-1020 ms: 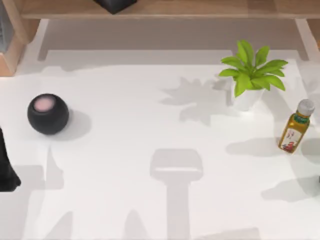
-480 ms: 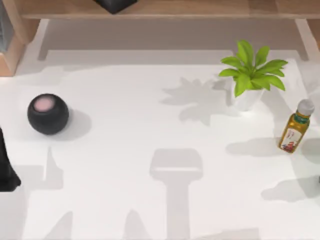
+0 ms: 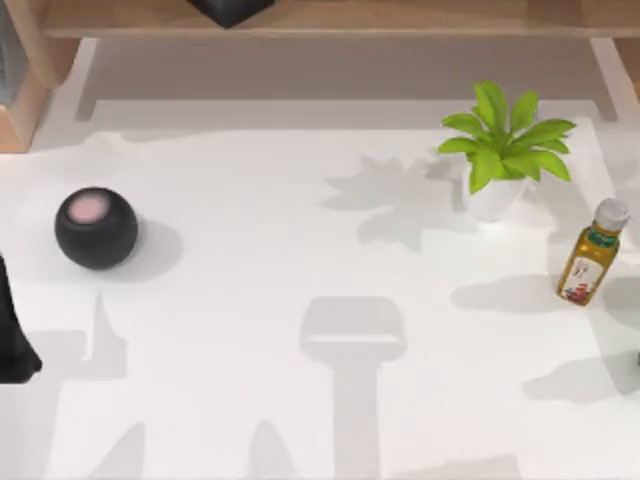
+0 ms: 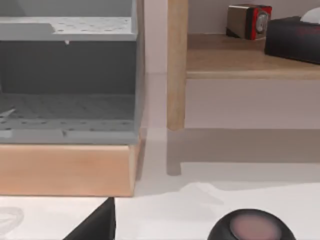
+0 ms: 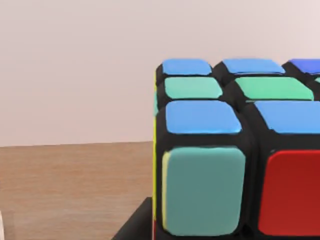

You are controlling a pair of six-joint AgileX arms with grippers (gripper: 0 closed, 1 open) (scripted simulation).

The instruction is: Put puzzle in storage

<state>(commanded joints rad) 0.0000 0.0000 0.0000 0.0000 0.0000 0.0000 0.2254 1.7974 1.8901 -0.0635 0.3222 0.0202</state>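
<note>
The puzzle (image 5: 235, 150), a colour cube with black edges, sits right up against my right pincer, directly ahead of it and very close. Its upper face shows blue and green tiles. The face turned toward the pincer shows a teal tile and a red tile, and a thin yellow strip runs down one side. A dark wedge (image 5: 134, 226) juts in just beneath the cube's near corner. I cannot tell whether my right pincer is open, closed, or gripping the cube. Beyond the cube lie a brown wooden surface (image 5: 70, 190) and a plain pale wall (image 5: 75, 65).

My left arm (image 3: 10, 335) is parked at the left edge of the white table (image 3: 300, 250). A dark corner of my left pincer (image 4: 95, 226) is in sight, but I cannot tell whether it is open or closed. Just ahead of this pincer rests a black ball-shaped speaker (image 3: 96, 227) with a pink top. Farther ahead stands a grey storage rack (image 4: 70, 85) with open tiers, set on a wooden base (image 4: 65, 170). Beside the rack is a wooden post (image 4: 177, 65), and past it a wooden shelf (image 4: 250, 62) carrying a small red and black box (image 4: 249, 21) and a dark tissue box (image 4: 295, 37).

Well away, on the table's right side, stand a potted green plant (image 3: 503, 150) and a bottle (image 3: 592, 253) of yellowish liquid, near each other.
</note>
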